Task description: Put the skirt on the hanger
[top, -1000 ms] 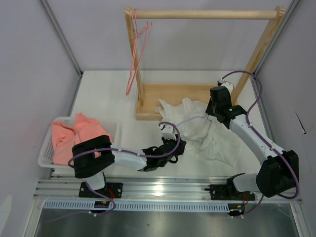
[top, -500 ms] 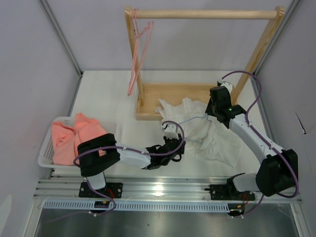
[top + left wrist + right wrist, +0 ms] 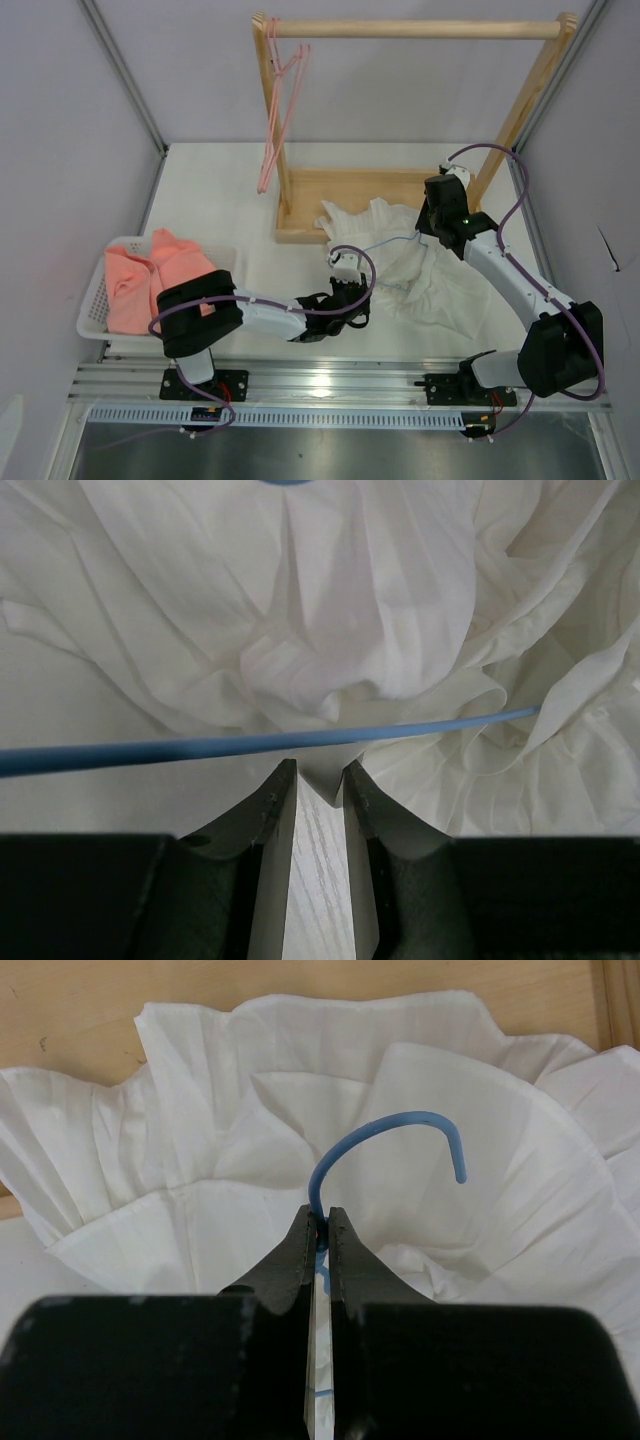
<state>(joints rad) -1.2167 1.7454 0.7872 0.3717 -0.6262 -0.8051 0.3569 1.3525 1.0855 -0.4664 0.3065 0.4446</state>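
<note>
Where the right gripper closed, its jaws stood pressed almost together on the neck of the hanger, just under the hook, which curved up and over to the right in the wrist view. Left gripper: jaws narrow, a fold of the skirt just beyond the tips at the garment's near-left edge. One blue wire arm of the hanger ran across just ahead of those tips, lying over the white fabric. The skirt lay crumpled on the bench between the two arms, ruffled edges fanned out. Its far edge touched the base of the wooden rack, and the hanger rested partly on top of it, with one end under the fabric. Seen from above, the left arm reached in low from the left and the right arm bent in from the right. A pink hanger hung at the left end of the rack's rail. At the bench's left edge sat a white basket holding a salmon-pink cloth, well apart from the skirt.
</note>
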